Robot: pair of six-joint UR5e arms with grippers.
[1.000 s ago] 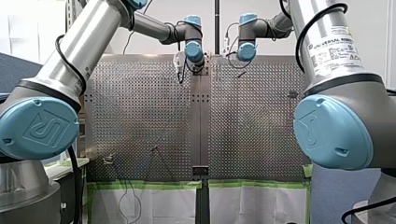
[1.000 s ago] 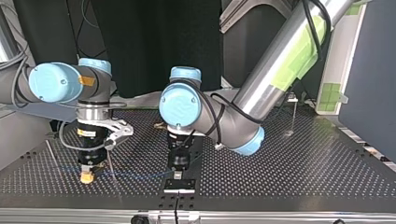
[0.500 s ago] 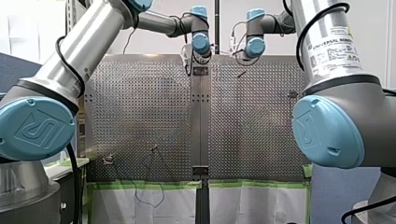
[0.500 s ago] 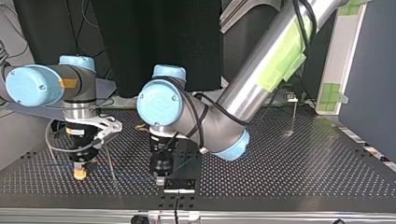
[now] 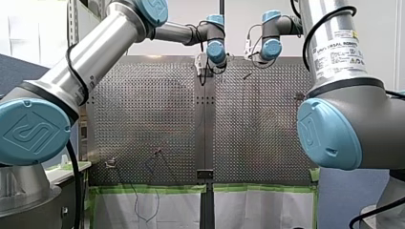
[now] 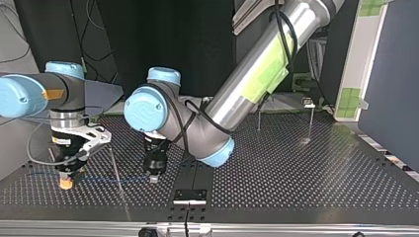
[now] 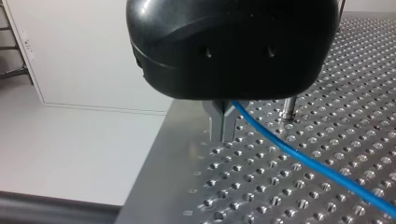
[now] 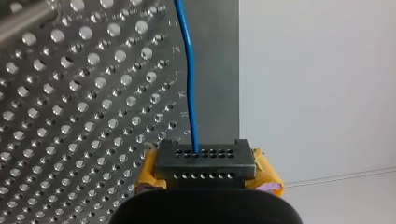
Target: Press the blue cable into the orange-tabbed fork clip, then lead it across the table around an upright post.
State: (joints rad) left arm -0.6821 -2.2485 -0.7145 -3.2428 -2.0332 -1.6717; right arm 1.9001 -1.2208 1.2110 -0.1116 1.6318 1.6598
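The left end effector (image 7: 223,135) and right end effector (image 8: 203,157) both pinch the cable (image 7: 299,156). It runs straight between them. A post (image 7: 288,108) stands beside the left one.

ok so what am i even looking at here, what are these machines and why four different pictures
These are two robot arms, my left arm and my right arm, at a metal table full of holes. One picture is taken from behind the arms, looking over the table. Another faces them from across it, so the sides swap there. The other two come from a small camera on each wrist, looking along the gripper.

Each arm ends in a two-fingered gripper. My left gripper, black with metal fingers, is shut on a blue cable. My right gripper, with yellow pads, grips the same cable further along, and it runs between them low over the table.

Thin upright posts stand on the table, and a small black bracket sits near the facing camera's edge.
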